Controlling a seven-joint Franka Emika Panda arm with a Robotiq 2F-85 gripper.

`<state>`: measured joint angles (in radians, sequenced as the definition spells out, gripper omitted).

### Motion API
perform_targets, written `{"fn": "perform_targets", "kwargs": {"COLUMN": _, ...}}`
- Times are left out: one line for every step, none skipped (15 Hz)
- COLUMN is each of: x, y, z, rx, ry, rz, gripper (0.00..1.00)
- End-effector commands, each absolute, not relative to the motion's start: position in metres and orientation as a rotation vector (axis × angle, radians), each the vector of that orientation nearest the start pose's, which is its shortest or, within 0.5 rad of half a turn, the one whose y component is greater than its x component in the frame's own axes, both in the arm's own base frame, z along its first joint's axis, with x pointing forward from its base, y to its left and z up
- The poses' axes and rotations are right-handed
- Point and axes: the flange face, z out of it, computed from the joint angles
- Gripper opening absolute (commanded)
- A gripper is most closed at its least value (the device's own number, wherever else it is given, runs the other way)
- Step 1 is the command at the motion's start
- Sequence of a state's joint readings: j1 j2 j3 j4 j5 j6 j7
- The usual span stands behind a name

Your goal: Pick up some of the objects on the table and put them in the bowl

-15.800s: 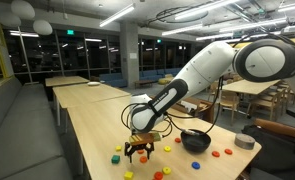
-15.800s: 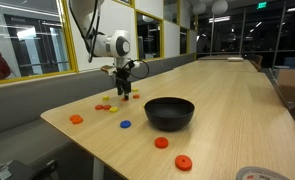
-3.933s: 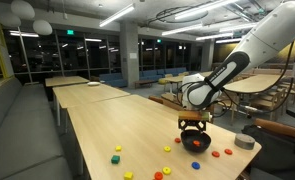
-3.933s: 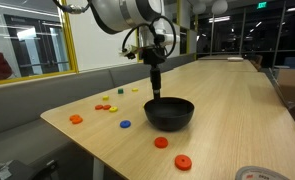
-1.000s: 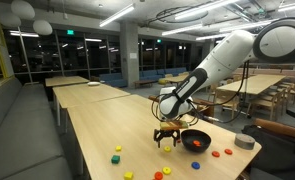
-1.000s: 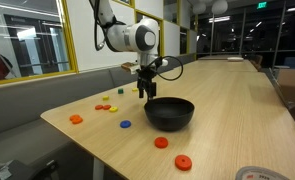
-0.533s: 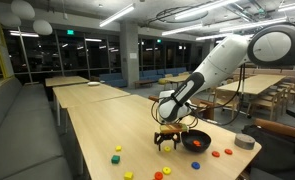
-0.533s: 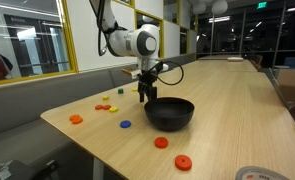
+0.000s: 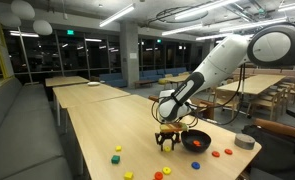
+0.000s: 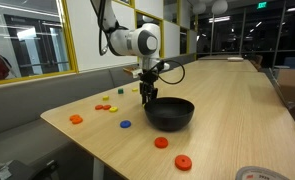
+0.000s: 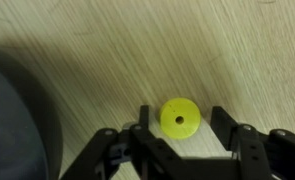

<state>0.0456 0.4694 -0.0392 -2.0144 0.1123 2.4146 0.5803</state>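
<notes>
The wrist view shows a yellow disc (image 11: 180, 119) with a centre hole lying flat on the pale wood table (image 11: 107, 50). My gripper (image 11: 183, 112) is down over the disc, one finger on each side. The jaws are open, with a small gap still showing at the right finger. The black bowl (image 11: 17, 110) sits just to the left, with red pieces inside. In both exterior views my gripper (image 9: 167, 140) (image 10: 146, 98) is low at the table beside the bowl (image 9: 196, 141) (image 10: 169, 112). Other small pieces lie scattered: yellow blocks (image 9: 117, 150) and a blue disc (image 10: 125, 125).
A grey tape roll (image 9: 245, 141) lies beyond the bowl near the table end. Red discs (image 10: 162, 143) and an orange disc (image 10: 76, 119) lie near the table's front edge. A bench runs along one side, and more tables stand behind.
My gripper has sunk a little toward the table beside the bowl, and its jaws have narrowed around the yellow disc.
</notes>
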Motion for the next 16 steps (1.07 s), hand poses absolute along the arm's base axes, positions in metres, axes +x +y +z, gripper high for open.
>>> {"fn": "perform_targets", "kwargs": {"x": 0.603, "y": 0.005, "z": 0.22, "rx": -2.936, "ry": 1.003, "rz": 0.109, "gripper": 0.34}}
{"fn": "perform_targets", "kwargs": {"x": 0.603, "y": 0.005, "z": 0.221, "rx": -2.937, "ry": 1.004, "rz": 0.107, "gripper": 0.27}}
{"fn": "perform_targets", "kwargs": {"x": 0.603, "y": 0.005, "z": 0.223, "rx": -2.938, "ry": 1.004, "rz": 0.113, "gripper": 0.21}}
{"fn": "perform_targets", "kwargs": {"x": 0.602, "y": 0.006, "z": 0.225, "rx": -2.936, "ry": 1.002, "rz": 0.127, "gripper": 0.17}}
{"fn": "perform_targets", "kwargs": {"x": 0.601, "y": 0.007, "z": 0.229, "rx": -2.936, "ry": 0.993, "rz": 0.124, "gripper": 0.18}}
{"fn": "perform_targets", "kwargs": {"x": 0.599, "y": 0.008, "z": 0.234, "rx": -2.937, "ry": 0.99, "rz": 0.123, "gripper": 0.18}}
{"fn": "perform_targets", "kwargs": {"x": 0.597, "y": 0.01, "z": 0.241, "rx": -2.938, "ry": 0.985, "rz": 0.112, "gripper": 0.18}}
{"fn": "perform_targets", "kwargs": {"x": 0.595, "y": 0.01, "z": 0.247, "rx": -2.944, "ry": 0.991, "rz": 0.098, "gripper": 0.18}}
{"fn": "perform_targets", "kwargs": {"x": 0.592, "y": 0.009, "z": 0.258, "rx": -2.945, "ry": 1.0, "rz": 0.072, "gripper": 0.18}}
{"fn": "perform_targets", "kwargs": {"x": 0.59, "y": 0.008, "z": 0.268, "rx": -2.942, "ry": 1.006, "rz": 0.05, "gripper": 0.18}}
{"fn": "perform_targets", "kwargs": {"x": 0.587, "y": 0.005, "z": 0.279, "rx": -2.94, "ry": 1.026, "rz": 0.028, "gripper": 0.18}}
{"fn": "perform_targets", "kwargs": {"x": 0.583, "y": 0.002, "z": 0.288, "rx": -2.935, "ry": 1.043, "rz": 0.01, "gripper": 0.18}}
{"fn": "perform_targets", "kwargs": {"x": 0.577, "y": -0.003, "z": 0.297, "rx": -2.928, "ry": 1.077, "rz": 0.003, "gripper": 0.18}}
{"fn": "perform_targets", "kwargs": {"x": 0.571, "y": -0.008, "z": 0.304, "rx": -2.924, "ry": 1.117, "rz": 0.003, "gripper": 0.18}}
{"fn": "perform_targets", "kwargs": {"x": 0.564, "y": -0.014, "z": 0.309, "rx": -2.925, "ry": 1.159, "rz": 0.016, "gripper": 0.18}}
{"fn": "perform_targets", "kwargs": {"x": 0.557, "y": -0.019, "z": 0.314, "rx": -2.929, "ry": 1.215, "rz": 0.029, "gripper": 0.18}}
